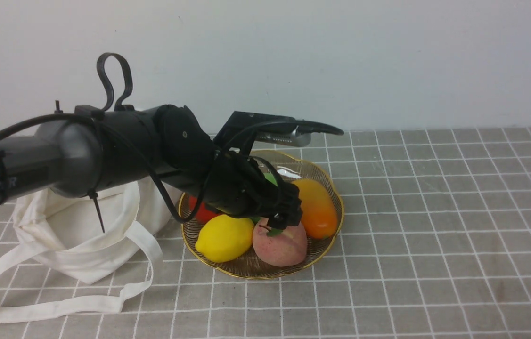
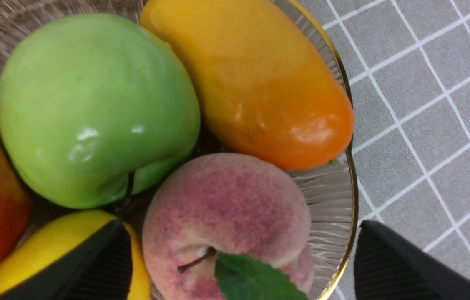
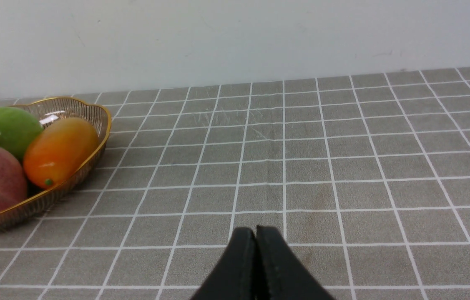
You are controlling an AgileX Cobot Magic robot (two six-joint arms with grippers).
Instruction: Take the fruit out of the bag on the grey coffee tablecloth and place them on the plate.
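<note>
Fingers (image 2: 80,262) of the left tool (image 2: 242,223) stand spread wide above the plate (image 1: 265,277), gripping nothing. The peach (image 1: 281,247) lies straight below and between them, clear of both as far as we can tell from the left wrist view. Round rather than long, the peach offers no axis to line up on; its stem and green leaf point up toward the tool. It sits at the plate's near edge, packed in among the lemon (image 1: 225,238), the green apple (image 2: 93,108) and the mango (image 1: 314,207), whose long side runs far to near along the right rim. A red apple (image 1: 201,214) shows behind the arm. We judge this fruit delivered, so the coming move looks like a straight lift away, then a swing left past the bag (image 1: 77,245). The bag slumps on the grey tablecloth (image 1: 435,212) just beside the plate, on the left arm's own side; whether it holds more we cannot see. The right tool (image 3: 255,231), fingers pressed together, hangs low over the cloth well to the right of the plate.
</note>
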